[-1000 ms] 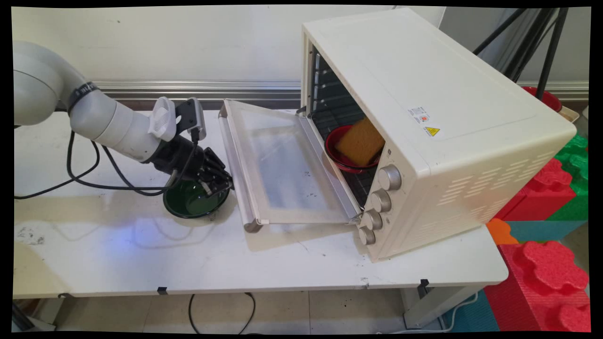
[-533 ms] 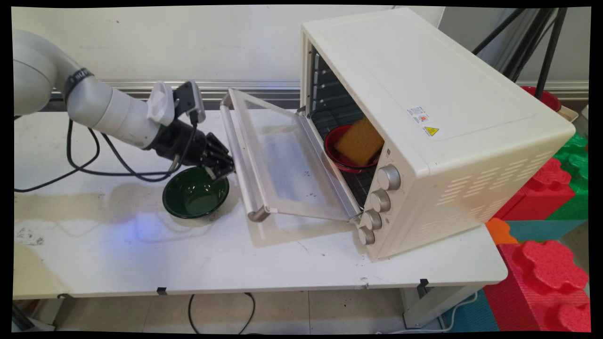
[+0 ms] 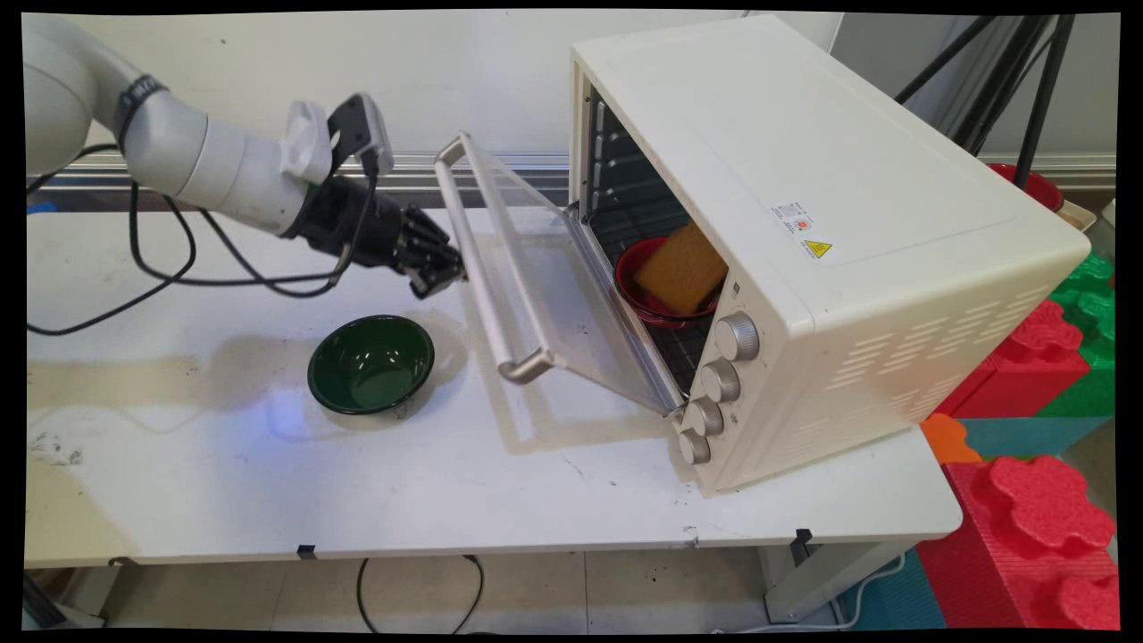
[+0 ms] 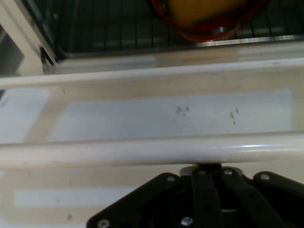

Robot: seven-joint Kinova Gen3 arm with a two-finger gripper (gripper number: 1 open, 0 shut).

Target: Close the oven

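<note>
A white table [image 3: 268, 482] carries two things. On its right part stands a cream oven [image 3: 804, 232], turned at an angle, with four knobs [image 3: 714, 393] on the front corner that faces us. The oven reaches almost to the right edge of the table. On the left of it, well apart from the oven body, a dark green bowl [image 3: 371, 363] stands upright on the table top. The table top has some dark marks, mostly at the left near edge, and small black clips [image 3: 306, 551] sit on its front edge.
</note>
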